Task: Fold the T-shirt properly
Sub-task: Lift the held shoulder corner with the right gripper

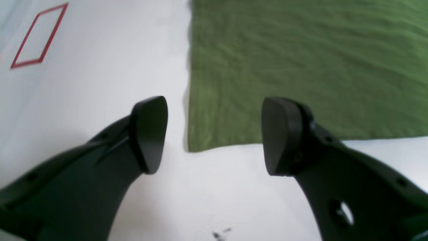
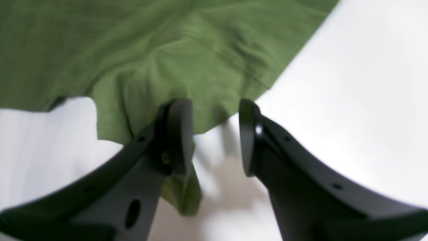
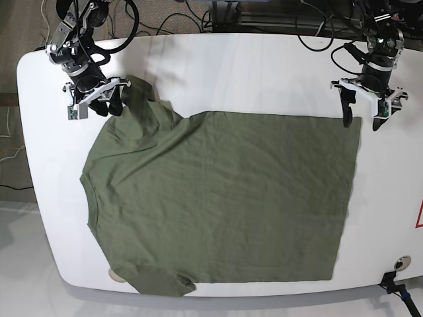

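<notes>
I've got the T-shirt (image 3: 218,205) spread mostly flat on the white table (image 3: 231,72), olive green, lightly wrinkled, collar toward the base view's left and hem toward its right. One sleeve (image 3: 139,99) runs up toward the far-left corner; the other sleeve (image 3: 162,284) sits at the near edge, slightly bunched.

Left gripper (image 1: 214,135) — jaws wide, nothing between them. In the left wrist cam it hangs above the hem corner (image 1: 192,147) of the shirt: one finger over bare table beside the cloth edge, the other over the fabric. Can't tell from the blur whether either tip touches. In the base view it's at the shirt's far-right corner.

Right gripper (image 2: 215,137) — jaws part open, approx halfway. In the right wrist cam the sleeve edge drapes right at the fingers; a fold of green cloth (image 2: 182,194) hangs down behind the left-hand finger (image 2: 179,134). The gap between the pads shows mostly table and shadow, so I don't see a pinch on the fabric. Sleeve looks lifted and rumpled there, w/ a shadow under it.

A red outlined mark (image 1: 40,35) is on the table off to the side of the left gripper, well apart from the shirt.
</notes>
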### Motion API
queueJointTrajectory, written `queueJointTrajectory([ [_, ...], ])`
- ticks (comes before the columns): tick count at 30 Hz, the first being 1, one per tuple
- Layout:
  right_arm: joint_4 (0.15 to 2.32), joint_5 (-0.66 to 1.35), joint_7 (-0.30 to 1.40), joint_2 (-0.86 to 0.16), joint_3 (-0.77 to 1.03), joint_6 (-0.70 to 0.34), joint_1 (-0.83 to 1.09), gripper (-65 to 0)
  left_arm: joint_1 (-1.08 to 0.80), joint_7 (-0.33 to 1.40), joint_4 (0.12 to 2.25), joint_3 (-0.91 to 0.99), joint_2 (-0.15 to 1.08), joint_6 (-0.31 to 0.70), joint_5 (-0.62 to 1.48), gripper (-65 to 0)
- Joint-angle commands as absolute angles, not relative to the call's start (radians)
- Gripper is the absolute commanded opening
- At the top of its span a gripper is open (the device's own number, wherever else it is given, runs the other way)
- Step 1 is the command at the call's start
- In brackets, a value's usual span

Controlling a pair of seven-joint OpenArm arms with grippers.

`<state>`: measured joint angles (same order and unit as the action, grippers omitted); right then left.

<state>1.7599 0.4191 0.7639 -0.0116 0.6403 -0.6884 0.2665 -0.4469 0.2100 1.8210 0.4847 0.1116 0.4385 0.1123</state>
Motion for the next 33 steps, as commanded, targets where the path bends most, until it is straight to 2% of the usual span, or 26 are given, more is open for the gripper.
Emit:
queueJointTrajectory([
  [1,1.779,0.509,0.742,-0.015,0.651,-0.696,0.272,-42.2,-0.443,0.182,1.837,0.486,0.119,0.443,0.122,-24.1],
  [10,1.778,0.72,0.814,-0.013,0.693,-0.691,0.372,-42.2,-0.443,0.182,1.837,0.486,0.124,0.443,0.122,-24.1],
  [33,1.692,0.723,0.814,-0.015,0.687,-0.698,0.407,-42.0,-0.443,0.182,1.837,0.486,0.125,0.443,0.12,-24.1],
])
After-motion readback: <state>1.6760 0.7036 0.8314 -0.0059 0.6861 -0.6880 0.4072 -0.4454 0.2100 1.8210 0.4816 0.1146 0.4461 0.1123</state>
